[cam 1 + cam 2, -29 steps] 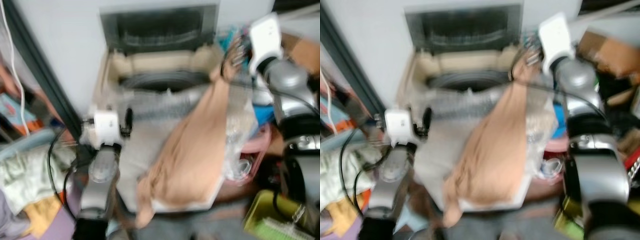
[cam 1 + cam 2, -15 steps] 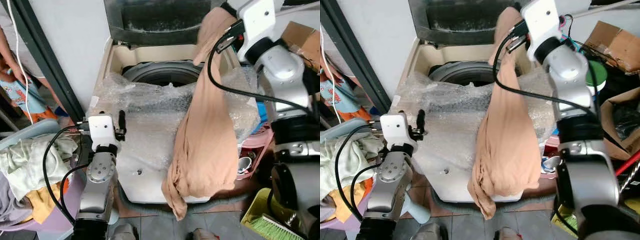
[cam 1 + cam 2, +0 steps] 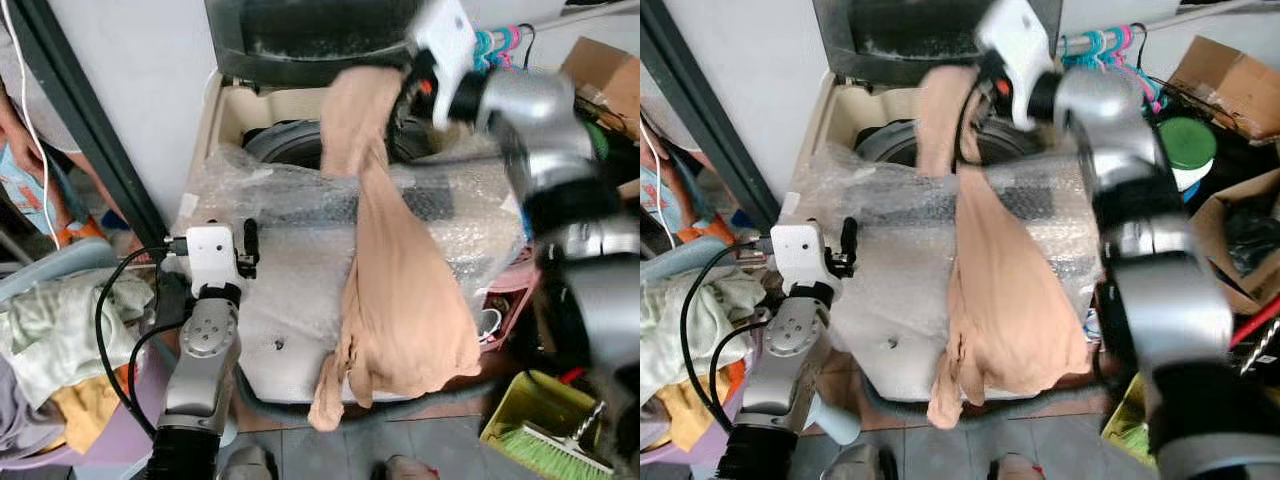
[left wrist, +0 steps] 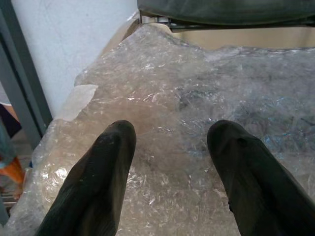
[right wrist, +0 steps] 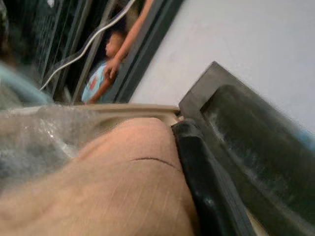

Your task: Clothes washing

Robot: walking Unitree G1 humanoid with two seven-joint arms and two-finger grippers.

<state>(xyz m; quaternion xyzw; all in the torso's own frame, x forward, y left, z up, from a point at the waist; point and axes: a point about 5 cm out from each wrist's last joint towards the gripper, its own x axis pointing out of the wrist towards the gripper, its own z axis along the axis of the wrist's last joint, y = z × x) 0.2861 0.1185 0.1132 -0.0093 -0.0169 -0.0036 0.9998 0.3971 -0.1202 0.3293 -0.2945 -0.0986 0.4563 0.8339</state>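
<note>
Left gripper (image 4: 170, 162) hovers just above the bubble wrap (image 3: 290, 270) covering the washing machine (image 3: 235, 105) front, fingers (image 4: 98, 182) apart, holding nothing. Tan garment (image 3: 400, 300) drapes down over the wrap, hem hanging past the machine's front edge. Further back, right gripper (image 3: 405, 85) has its fingers clamped on the garment's top, above the open drum (image 3: 290, 145).

garment carried across to the drum mouth
the right gripper (image 3: 405, 95) has swung from the washer's right rear corner toward the middle, over the washing machine (image 3: 290, 150) opening; the tan garment (image 3: 395, 290) it grips still drapes across the bubble wrap (image 3: 290, 250).
</note>
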